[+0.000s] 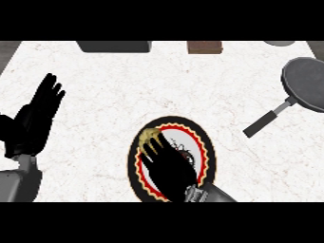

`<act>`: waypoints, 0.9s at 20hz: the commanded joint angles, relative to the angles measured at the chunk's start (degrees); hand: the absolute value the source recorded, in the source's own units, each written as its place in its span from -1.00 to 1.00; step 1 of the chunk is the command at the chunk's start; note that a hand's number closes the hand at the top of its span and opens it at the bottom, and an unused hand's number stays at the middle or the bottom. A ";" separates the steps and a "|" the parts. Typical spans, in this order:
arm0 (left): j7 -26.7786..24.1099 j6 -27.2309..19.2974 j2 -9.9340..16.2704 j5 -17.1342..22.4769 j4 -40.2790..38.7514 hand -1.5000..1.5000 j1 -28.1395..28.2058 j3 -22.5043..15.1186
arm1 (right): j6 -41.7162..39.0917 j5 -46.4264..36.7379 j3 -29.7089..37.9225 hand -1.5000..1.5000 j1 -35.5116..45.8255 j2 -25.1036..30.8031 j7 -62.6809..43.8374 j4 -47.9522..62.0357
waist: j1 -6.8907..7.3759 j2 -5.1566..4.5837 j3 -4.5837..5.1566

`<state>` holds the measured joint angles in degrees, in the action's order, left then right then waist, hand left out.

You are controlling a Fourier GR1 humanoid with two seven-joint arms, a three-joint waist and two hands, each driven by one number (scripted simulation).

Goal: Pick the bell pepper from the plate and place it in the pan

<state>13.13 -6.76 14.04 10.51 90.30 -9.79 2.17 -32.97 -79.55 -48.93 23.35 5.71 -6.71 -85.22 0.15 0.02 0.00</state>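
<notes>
Yellowish bell pepper (149, 136) under right hand's (170, 166) curled fingertips on plate (204, 142) | pan (311, 84) up-right, right arm's nearer | left hand (34, 116) resting open

The plate (138, 163) lies left of the pan (313, 84), well apart.
</notes>
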 commanded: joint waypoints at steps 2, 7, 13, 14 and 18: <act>0.88 -0.51 -0.86 -1.43 0.16 0.00 -2.36 0.62 | 2.32 -1.59 3.81 -1.00 2.14 -3.13 4.01 6.87 | 0.04 -0.04 0.00; 0.29 1.56 -2.57 -1.50 2.83 0.00 3.36 -1.13 | 6.47 -3.43 4.56 -1.00 2.61 -5.55 4.95 14.73 | 0.25 -0.05 0.00; -2.82 2.21 -3.03 -1.91 -1.45 0.00 1.31 0.42 | 13.32 -4.77 0.88 1.00 0.14 -4.73 10.51 16.97 | 0.10 -0.09 0.00; -2.14 -0.93 -4.82 -4.66 -1.91 0.00 0.35 -1.02 | 10.13 -3.40 5.09 1.00 3.85 -3.73 13.38 15.81 | 0.01 -0.06 0.00; 3.23 1.12 -2.41 -1.78 2.44 0.00 -1.03 1.20 | 16.03 -1.07 0.79 1.00 0.81 -5.68 8.02 17.60 | 0.29 -0.03 -0.01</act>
<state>13.58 -5.79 11.34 8.22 90.84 -10.15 2.87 -20.27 -81.61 -46.08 26.52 0.33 2.81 -71.17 0.40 0.84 -0.18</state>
